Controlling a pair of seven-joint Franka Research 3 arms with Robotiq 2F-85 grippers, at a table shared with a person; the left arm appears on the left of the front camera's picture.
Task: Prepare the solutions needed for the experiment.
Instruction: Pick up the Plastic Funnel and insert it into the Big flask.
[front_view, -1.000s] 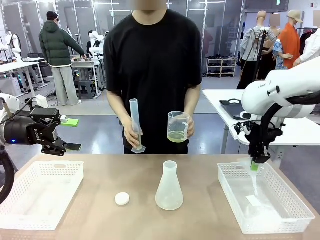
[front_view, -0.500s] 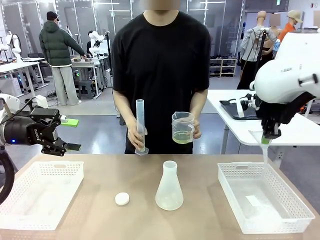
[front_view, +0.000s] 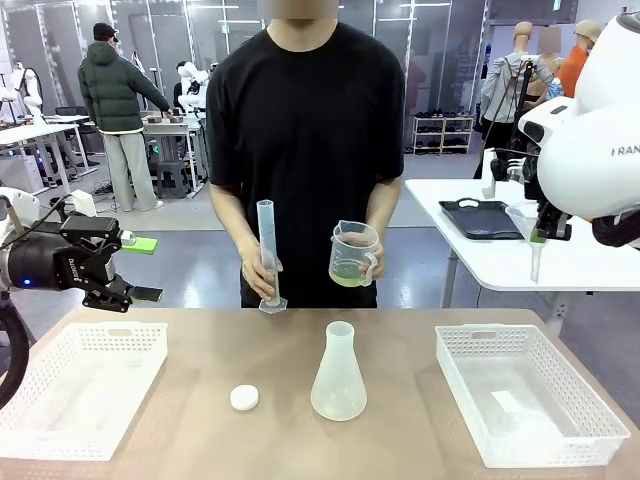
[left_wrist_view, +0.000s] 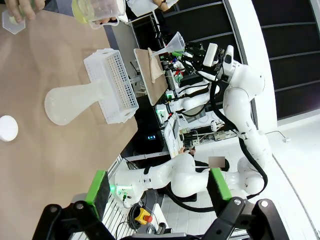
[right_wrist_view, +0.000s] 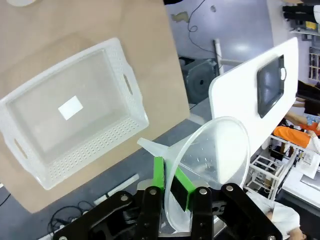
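Right pincer (right_wrist_view: 169, 186) clamps the clear funnel (right_wrist_view: 215, 150) by its rim; this thin grip may slip before reaching the conical flask (front_view: 338, 375). Left pincer (front_view: 143, 268) wide, empty.

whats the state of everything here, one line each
conical flask: upright on the table, uncapped
white cap: lying beside the flask, not touching it
measuring cylinder: held upright by the person
beaker: held by the person, a little yellow liquid inside
funnel: gripped at its rim
robot's left hand: open, holding nothing
robot's right hand: shut on the funnel
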